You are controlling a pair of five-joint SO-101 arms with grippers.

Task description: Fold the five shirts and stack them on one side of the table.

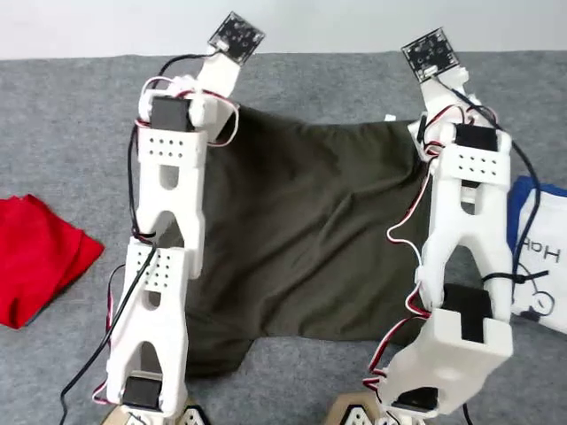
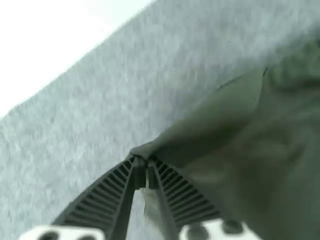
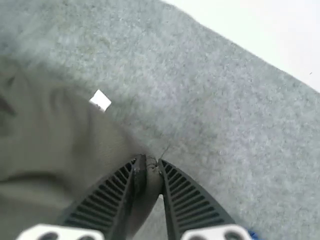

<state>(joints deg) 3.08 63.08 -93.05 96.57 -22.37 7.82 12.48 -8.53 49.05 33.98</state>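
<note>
A dark olive shirt (image 1: 310,230) lies spread flat across the middle of the grey table (image 1: 71,124). Both arms stretch over it toward its far edge. My left gripper (image 2: 141,167) is shut on the shirt's far left corner (image 2: 240,150), with the cloth pinched at the fingertips. My right gripper (image 3: 150,162) is shut on the far right corner of the same shirt (image 3: 50,135), near a small white label (image 3: 100,100). The pinched corners are lifted slightly off the table.
A folded red shirt (image 1: 35,257) lies at the table's left edge. A white and blue shirt (image 1: 542,266) lies at the right edge, beside the right arm. Bare grey table runs along the far side beyond the olive shirt.
</note>
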